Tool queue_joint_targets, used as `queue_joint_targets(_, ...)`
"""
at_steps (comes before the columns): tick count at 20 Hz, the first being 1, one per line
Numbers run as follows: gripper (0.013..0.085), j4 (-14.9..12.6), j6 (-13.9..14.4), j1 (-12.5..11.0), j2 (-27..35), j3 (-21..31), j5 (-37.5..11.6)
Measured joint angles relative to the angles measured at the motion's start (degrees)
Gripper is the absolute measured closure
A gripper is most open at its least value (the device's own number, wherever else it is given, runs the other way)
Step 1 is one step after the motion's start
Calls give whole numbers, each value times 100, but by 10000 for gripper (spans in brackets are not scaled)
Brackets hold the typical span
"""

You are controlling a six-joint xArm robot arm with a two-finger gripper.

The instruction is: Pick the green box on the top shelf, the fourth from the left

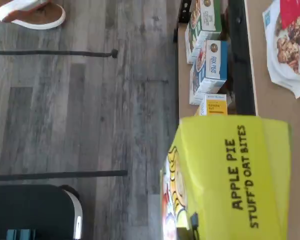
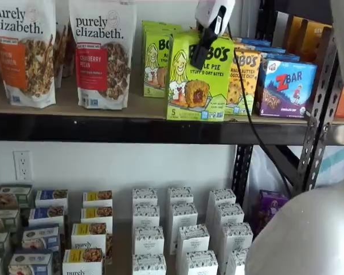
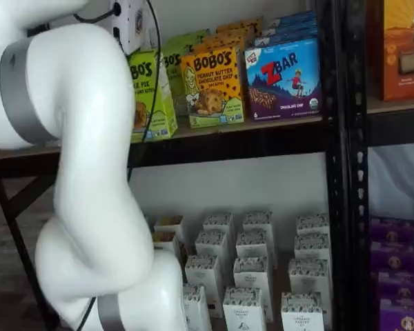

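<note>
Where it stands: the green box (image 2: 198,77), a glossy lime carton, upright at the front edge of the top shelf (image 2: 132,109), ahead of its twin.
Shelf: tan wood-look board, black metal beam.
Gripper (image 2: 202,51): black fingers closed on the carton's top.
Arm: white, reaching down from above.

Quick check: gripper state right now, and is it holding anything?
Gripper: shut on the green box, which stands at the front edge of the top shelf.
</note>
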Motion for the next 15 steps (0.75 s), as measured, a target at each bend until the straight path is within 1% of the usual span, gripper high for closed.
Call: queue_joint_targets(15, 730, -126, -245, -167, -691, 924, -192)
